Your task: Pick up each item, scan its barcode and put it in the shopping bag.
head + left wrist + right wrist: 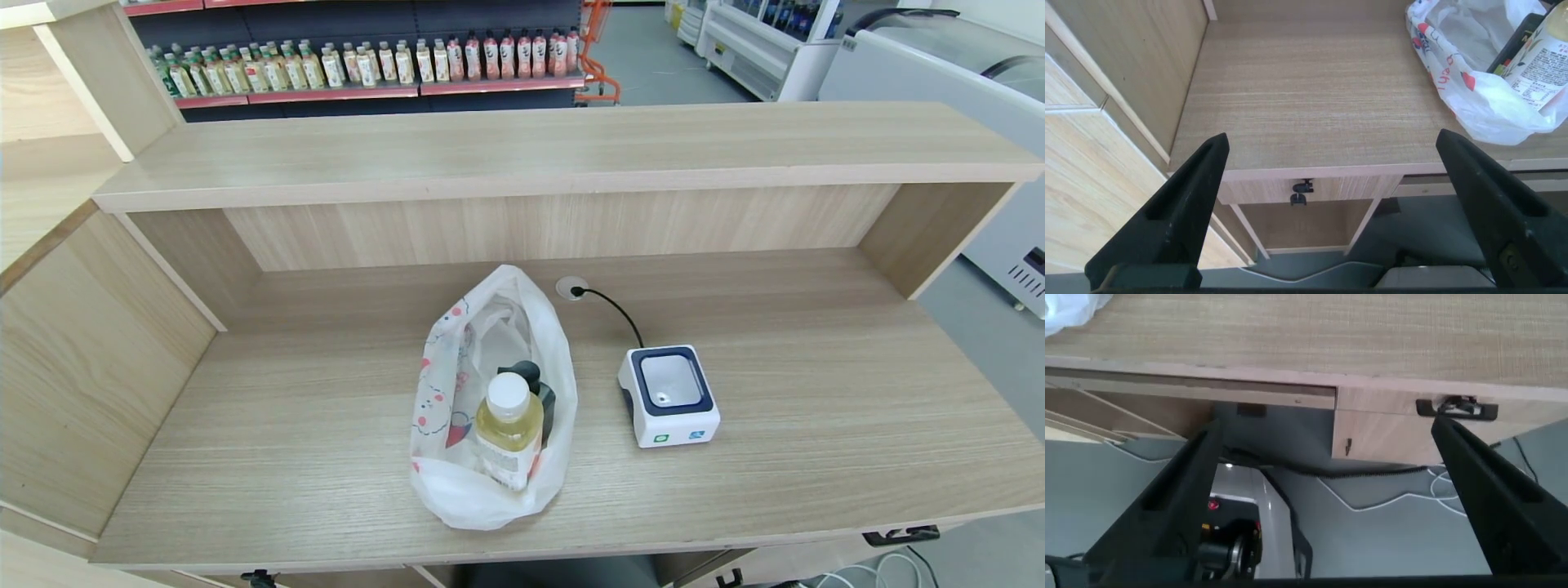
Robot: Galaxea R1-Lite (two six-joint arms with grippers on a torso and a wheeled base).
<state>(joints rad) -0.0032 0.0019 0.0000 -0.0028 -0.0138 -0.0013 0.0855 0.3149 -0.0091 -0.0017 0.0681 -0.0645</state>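
Head view first: shows the shopping bag (437,392) standing open near the middle of the desk (310,441), close to its near edge. Holds two items inside: a bottle (509,429) of yellow drink with a white cap, upright, and a dark item (535,380) just behind it, touching or nearly so. Places the scanner (669,396) just beside the bag toward the right edge, window up, with its cable (614,309) running to a port (571,287) near the back edge. Suggests a task at or near its end: both visible items bagged and presumably scanned; cannot tell whether more wait elsewhere. Left wrist view next: catches the left end effector (1335,212) with fingers wide apart, gripping nothing, hanging off the near edge toward the near left corner. Puts the bag and bottle well apart from it, farther along the near edge. Right wrist view last: finds the right end effector (1327,506) likewise spread and empty, out in front of the near edge, facing the desk's drawer fronts and loose wires (1372,469). Glimpses a white scrap of the bag on the desktop, well apart from the fingers. Leaves, by this reading, little beyond confirming that nothing remains to scan.
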